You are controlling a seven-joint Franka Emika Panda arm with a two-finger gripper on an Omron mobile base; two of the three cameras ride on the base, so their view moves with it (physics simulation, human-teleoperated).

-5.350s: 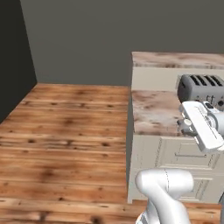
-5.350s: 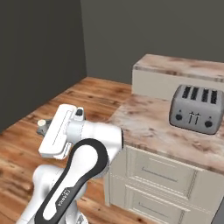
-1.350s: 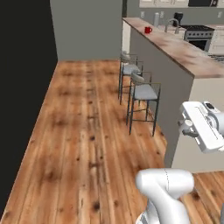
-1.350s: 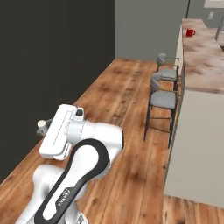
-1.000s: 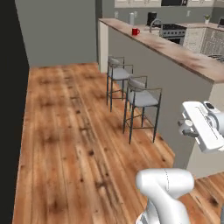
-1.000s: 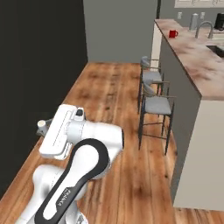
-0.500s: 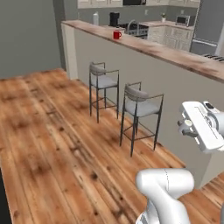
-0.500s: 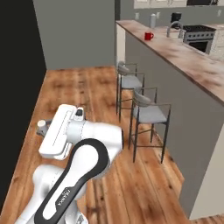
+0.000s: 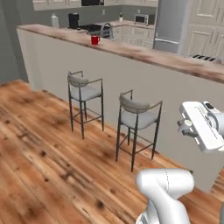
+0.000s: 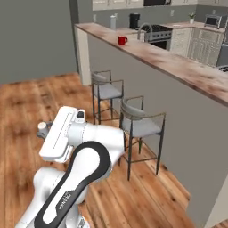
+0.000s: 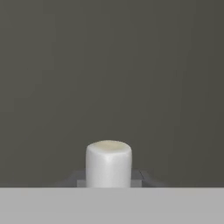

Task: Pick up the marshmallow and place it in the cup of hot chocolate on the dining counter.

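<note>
A white cylindrical marshmallow (image 11: 108,164) sits between my dark fingertips (image 11: 141,177) in the hand view, with a plain grey wall behind it. My gripper (image 11: 108,180) is shut on it. The arm's white hand (image 9: 202,131) is held up at chest height, well short of the counter, also seen as the white hand (image 10: 60,133). The red mug (image 9: 94,40) stands far off on the marbled dining counter (image 9: 144,51), near its far end. From the other side, the mug (image 10: 121,40) sits on the same counter (image 10: 178,62).
Two grey bar stools (image 9: 85,92) (image 9: 138,118) stand against the counter's beige front; stools (image 10: 107,89) (image 10: 140,122). A wooden floor (image 9: 39,166) spreads out on the left. Kitchen cabinets, a stove and a fridge (image 9: 168,24) lie beyond the counter.
The whole scene has shifted: the base has driven and turned, so the counter and stools now lie closer and more face-on. The arm's pose has not changed.
</note>
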